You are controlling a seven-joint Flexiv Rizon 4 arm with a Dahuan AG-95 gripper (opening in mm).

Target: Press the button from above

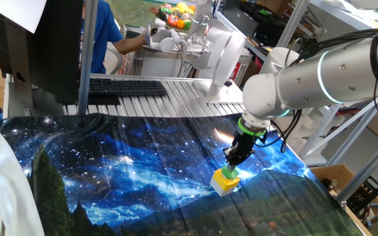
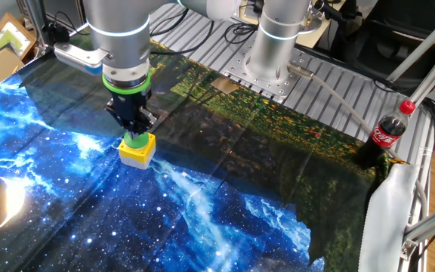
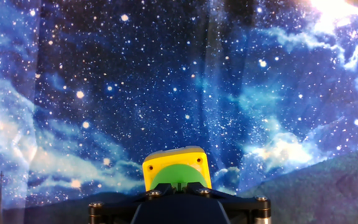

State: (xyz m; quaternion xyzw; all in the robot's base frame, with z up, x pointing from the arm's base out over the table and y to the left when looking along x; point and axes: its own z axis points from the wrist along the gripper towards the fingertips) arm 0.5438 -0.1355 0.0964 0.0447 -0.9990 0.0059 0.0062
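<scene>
The button is a green domed cap [image 1: 229, 173] in a small yellow box [image 1: 224, 185] on the starry blue cloth. It also shows in the other fixed view [image 2: 135, 141] and at the bottom of the hand view [image 3: 166, 178]. My gripper [image 1: 231, 164] stands straight above it, pointing down, its tips at the green cap [image 2: 134, 131]. In the hand view the gripper [image 3: 178, 185] has its two fingertips together, with only a thin seam between them, right against the cap. The near part of the cap is hidden behind the fingers.
A cola bottle [image 2: 387, 130] stands at the cloth's right edge. The arm's base [image 2: 274, 45] is mounted on the slatted metal table behind the cloth. A black keyboard [image 1: 126, 86] lies on the far table. A person in blue [image 1: 104, 33] works at the back.
</scene>
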